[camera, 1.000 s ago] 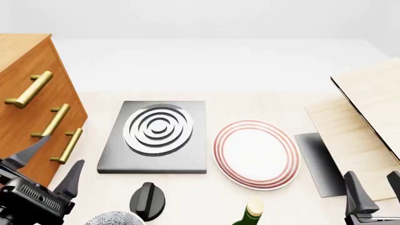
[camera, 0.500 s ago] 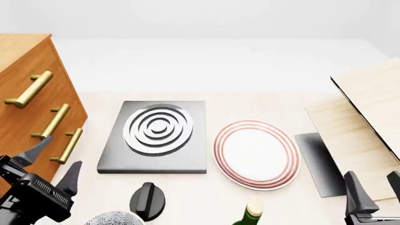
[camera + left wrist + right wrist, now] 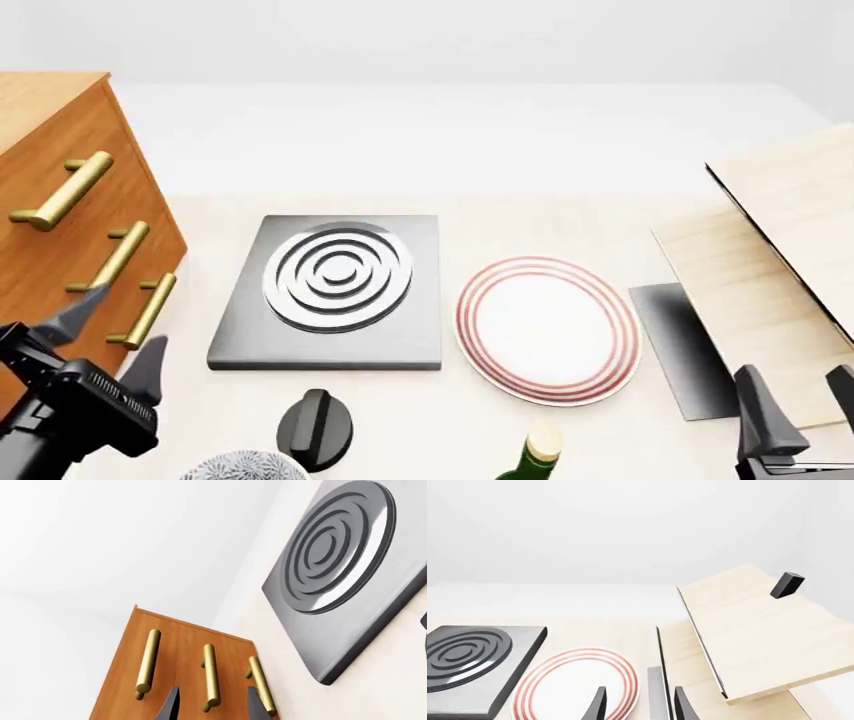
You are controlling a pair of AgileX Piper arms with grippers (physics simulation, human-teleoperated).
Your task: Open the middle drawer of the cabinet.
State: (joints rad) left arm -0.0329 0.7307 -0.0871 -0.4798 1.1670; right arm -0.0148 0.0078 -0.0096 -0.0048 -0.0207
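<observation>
Your left pincer (image 3: 104, 338) spread, just short of the middle drawer (image 3: 83, 262) handle, cabinet (image 3: 60, 190) closed, right pincer (image 3: 801, 400) spread, idle

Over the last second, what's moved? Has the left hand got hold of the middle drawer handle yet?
Only the left hand moved: it slid slightly up in the front view, turning toward the cabinet. It is open, holding nothing, short of the middle drawer handle. All drawers are shut as before; the right hand, hob and plate are unchanged.
</observation>
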